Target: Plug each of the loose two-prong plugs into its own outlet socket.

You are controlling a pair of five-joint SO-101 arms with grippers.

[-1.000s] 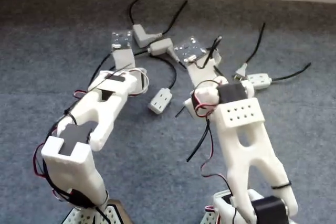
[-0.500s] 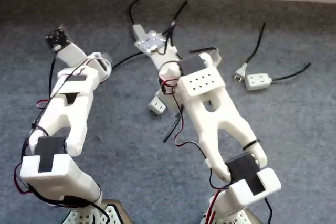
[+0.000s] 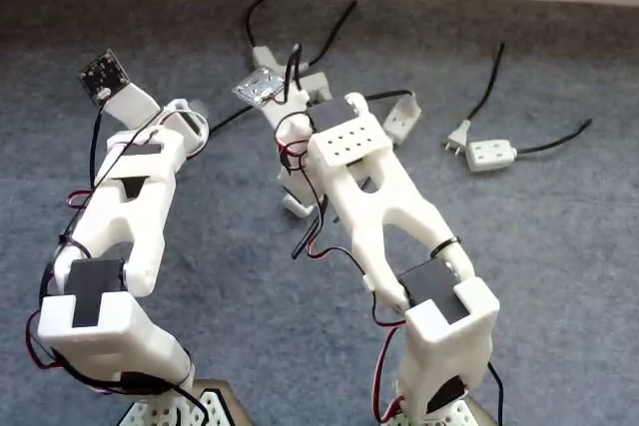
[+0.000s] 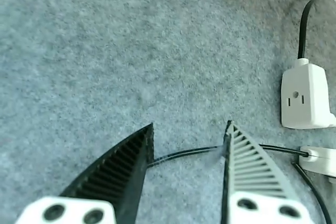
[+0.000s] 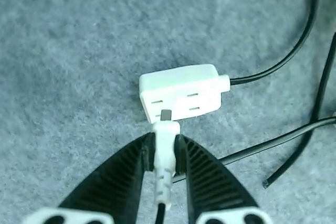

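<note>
The right gripper [image 5: 165, 142] clamps a two-prong plug [image 5: 164, 156], prongs at the outlet socket [image 5: 181, 93] just ahead; the left gripper [image 4: 189, 142] gapes over a black cord [image 4: 184, 153].

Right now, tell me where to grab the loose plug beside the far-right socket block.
I'd pinch the loose plug by its white body from above, jaws either side, behind the prongs. It lies flat, cord trailing away, and the socket block sits close beside it.
</note>
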